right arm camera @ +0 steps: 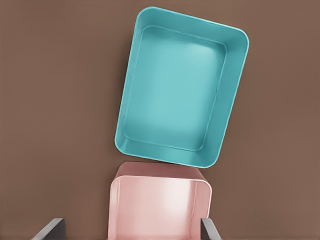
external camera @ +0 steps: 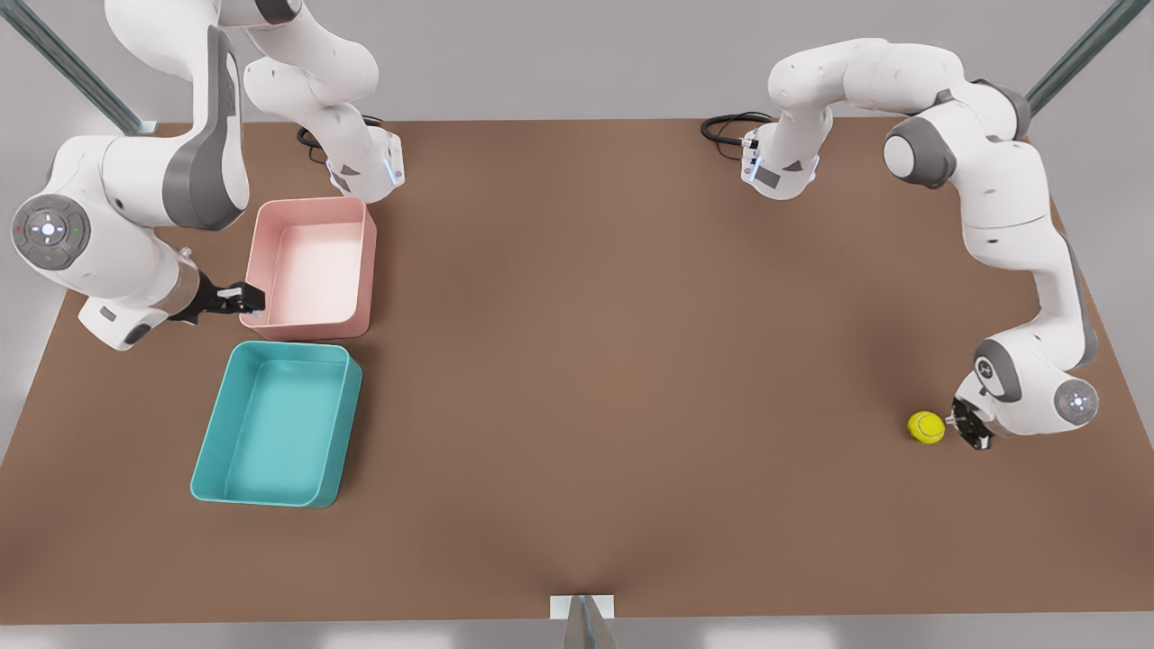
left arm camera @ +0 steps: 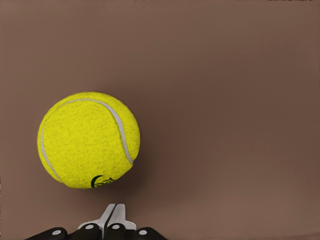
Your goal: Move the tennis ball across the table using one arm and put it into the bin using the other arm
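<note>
Now left gripper (external camera: 963,424) clenched beside tennis ball (external camera: 926,426) — right gripper (external camera: 236,298) spread, over pink tub (external camera: 311,268).

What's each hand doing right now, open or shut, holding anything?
Left hand: shut, empty, beside the ball on the table.
Right hand: open, empty, at the pink tub.

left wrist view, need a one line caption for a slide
Left gripper, fingers shut, poised just behind the tennis ball resting on the brown table.
</note>
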Motion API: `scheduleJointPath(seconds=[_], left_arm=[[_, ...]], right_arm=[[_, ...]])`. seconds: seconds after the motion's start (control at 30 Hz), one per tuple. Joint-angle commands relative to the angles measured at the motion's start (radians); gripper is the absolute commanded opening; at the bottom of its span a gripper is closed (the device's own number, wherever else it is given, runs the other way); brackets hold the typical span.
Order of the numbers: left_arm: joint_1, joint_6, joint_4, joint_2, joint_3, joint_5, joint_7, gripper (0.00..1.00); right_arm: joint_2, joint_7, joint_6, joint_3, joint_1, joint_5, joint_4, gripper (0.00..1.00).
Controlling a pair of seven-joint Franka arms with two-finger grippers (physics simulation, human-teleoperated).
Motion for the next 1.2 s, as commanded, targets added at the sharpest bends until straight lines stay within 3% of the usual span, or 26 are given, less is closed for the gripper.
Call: scheduleJointPath(seconds=[0.0, 0.1, 0.2, 0.33, 0.43, 0.47, 0.5, 0.53, 0.57, 0.63, 0.67, 0.9, 0.93, 1.0, 1.03, 1.17], left_arm=[[-0.023, 0.002, 0.0, -0.007, -0.002, -0.007, 0.212, 0.21], [-0.112, 0.0, -0.081, -0.089, -0.067, -0.004, -0.167, 0.21], [-0.137, -0.053, -0.124, -0.165, -0.272, 0.101, -1.227, 0.21], [-0.143, -0.092, -0.115, -0.189, -0.29, 0.139, -1.249, 0.21], [-0.247, -0.274, -0.092, -0.361, -0.288, 0.096, -1.497, 0.21], [-0.282, -0.413, -0.046, -0.422, -0.285, 0.081, -1.575, 0.21], [-0.316, -0.665, 0.095, -0.481, -0.276, 0.044, -1.681, 0.21], [-0.324, -0.762, 0.162, -0.496, -0.275, 0.044, -1.743, 0.34], [-0.355, -0.792, 0.155, -0.548, -0.203, 0.038, -1.75, 1.0], [-0.414, -0.796, 0.129, -0.638, -0.095, -0.099, -2.191, 1.0], [-0.454, -0.796, 0.049, -0.723, -0.048, -0.103, -2.162, 1.0], [-0.451, -0.863, 0.04, -0.708, -0.101, -0.099, -2.001, 1.0], [-0.451, -0.848, 0.04, -0.682, -0.114, -0.097, -2.001, 1.0], [-0.439, -0.828, 0.04, -0.663, -0.114, -0.099, -1.933, 1.0], [-0.43, -0.822, 0.04, -0.657, -0.112, -0.099, -1.924, 1.0], [-0.424, -0.826, 0.04, -0.645, -0.112, -0.097, -1.919, 1.0]], right_arm=[[-0.001, 0.013, -0.001, -0.001, 0.0, 0.002, 0.0, 1.0], [-0.001, 0.013, -0.003, -0.001, 0.0, 0.004, -0.003, 1.0], [-0.001, 0.013, -0.003, -0.001, 0.0, 0.004, -0.006, 1.0], [-0.001, 0.014, -0.003, -0.001, 0.001, 0.004, -0.006, 1.0], [-0.001, 0.014, -0.003, -0.001, 0.001, 0.004, -0.006, 1.0], [-0.001, 0.014, -0.003, -0.001, 0.001, 0.004, -0.006, 1.0], [-0.001, 0.014, -0.003, -0.001, 0.001, 0.004, -0.006, 1.0], [-0.001, 0.014, -0.003, -0.001, 0.001, 0.004, -0.006, 1.0], [-0.001, 0.014, -0.003, -0.001, 0.001, 0.004, -0.007, 1.0], [-0.001, 0.014, -0.004, -0.001, 0.0, 0.005, -0.007, 1.0], [-0.001, 0.014, -0.004, -0.001, 0.0, 0.004, -0.007, 1.0], [0.036, 0.033, 0.011, 0.002, 0.008, 0.045, 0.004, 1.0], [0.091, 0.015, 0.048, 0.004, 0.012, 0.107, 0.039, 1.0], [0.395, 0.022, 0.158, 0.021, 0.07, 0.191, 0.336, 1.0], [0.489, 0.024, 0.282, 0.027, 0.077, 0.196, 0.405, 1.0], [0.653, 0.025, 0.72, 0.128, 0.077, 0.337, 0.402, 1.0]])
